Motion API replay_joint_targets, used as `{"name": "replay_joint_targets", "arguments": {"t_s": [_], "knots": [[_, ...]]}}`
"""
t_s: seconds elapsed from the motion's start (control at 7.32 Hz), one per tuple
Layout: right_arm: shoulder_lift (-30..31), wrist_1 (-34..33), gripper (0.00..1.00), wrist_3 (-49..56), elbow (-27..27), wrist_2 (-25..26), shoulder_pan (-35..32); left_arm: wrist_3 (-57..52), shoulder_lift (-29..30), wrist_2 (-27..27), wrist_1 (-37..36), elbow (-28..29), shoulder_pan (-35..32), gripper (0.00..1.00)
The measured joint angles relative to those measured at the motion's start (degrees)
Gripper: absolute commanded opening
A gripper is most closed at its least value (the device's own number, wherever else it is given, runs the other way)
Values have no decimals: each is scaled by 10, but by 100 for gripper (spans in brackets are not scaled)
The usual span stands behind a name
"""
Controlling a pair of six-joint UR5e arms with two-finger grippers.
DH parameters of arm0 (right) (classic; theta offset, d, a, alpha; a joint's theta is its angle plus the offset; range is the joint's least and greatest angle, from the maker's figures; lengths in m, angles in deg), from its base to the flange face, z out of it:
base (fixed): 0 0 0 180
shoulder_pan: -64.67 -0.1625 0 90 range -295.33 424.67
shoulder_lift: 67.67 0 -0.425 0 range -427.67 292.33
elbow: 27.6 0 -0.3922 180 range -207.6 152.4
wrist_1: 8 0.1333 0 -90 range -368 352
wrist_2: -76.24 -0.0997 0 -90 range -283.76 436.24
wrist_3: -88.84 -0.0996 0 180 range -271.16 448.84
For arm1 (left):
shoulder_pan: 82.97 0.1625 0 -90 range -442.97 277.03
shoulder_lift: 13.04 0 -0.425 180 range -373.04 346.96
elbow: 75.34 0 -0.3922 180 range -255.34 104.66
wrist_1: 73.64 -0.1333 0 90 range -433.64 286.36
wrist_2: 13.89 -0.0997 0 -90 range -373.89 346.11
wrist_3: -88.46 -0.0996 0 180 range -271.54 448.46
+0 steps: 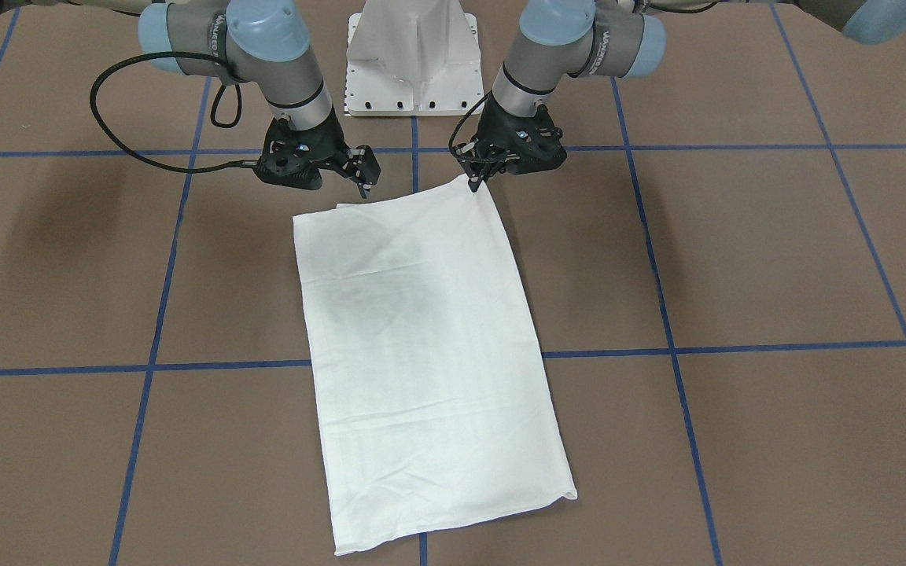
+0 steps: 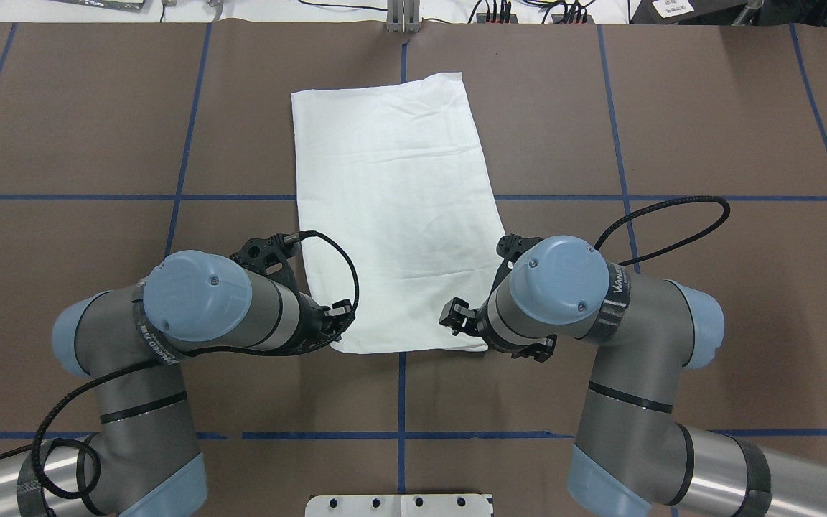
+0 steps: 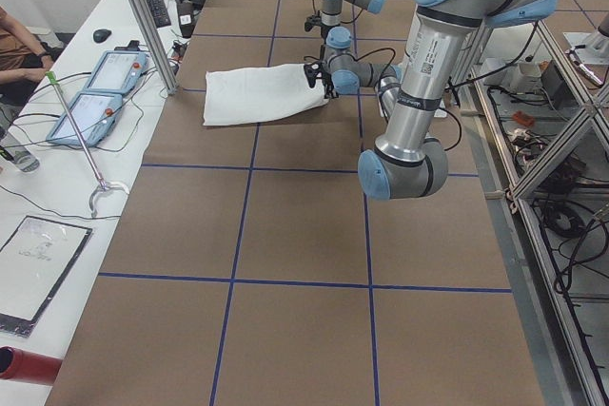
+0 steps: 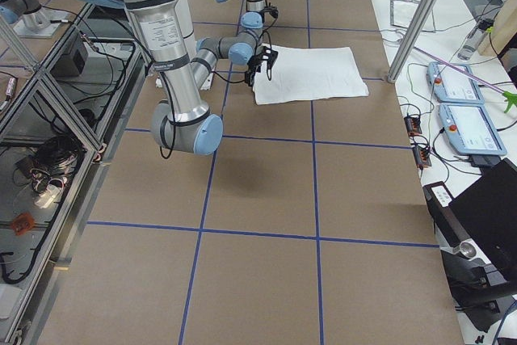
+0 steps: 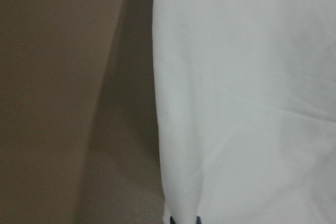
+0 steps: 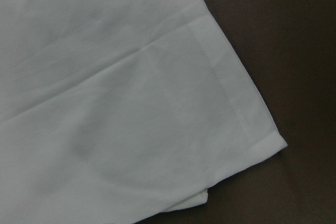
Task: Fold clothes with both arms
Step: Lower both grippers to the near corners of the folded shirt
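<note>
White cloth [image 1: 421, 330] judged light and limp; best taken at the two corners nearest the pedestal [image 1: 412, 55]. Left gripper [image 1: 475, 181] and right gripper [image 1: 364, 185] stand at those corners; the left is pinching, the right is spread.

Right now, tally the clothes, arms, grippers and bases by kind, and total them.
cloth: 1
arms: 2 (left arm, right arm)
grippers: 2 (left gripper, right gripper)
base: 1
Total: 6
</note>
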Motion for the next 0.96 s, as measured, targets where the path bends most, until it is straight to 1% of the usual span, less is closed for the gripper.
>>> {"name": "replay_joint_targets", "arguments": {"t_s": [0.27, 0.96], "knots": [[-2, -5, 100, -43, 10, 10, 9, 0, 0, 0, 0, 1, -3, 0], [-8, -2, 100, -49, 43, 23, 5, -1, 1, 0, 1, 2, -5, 0]]}}
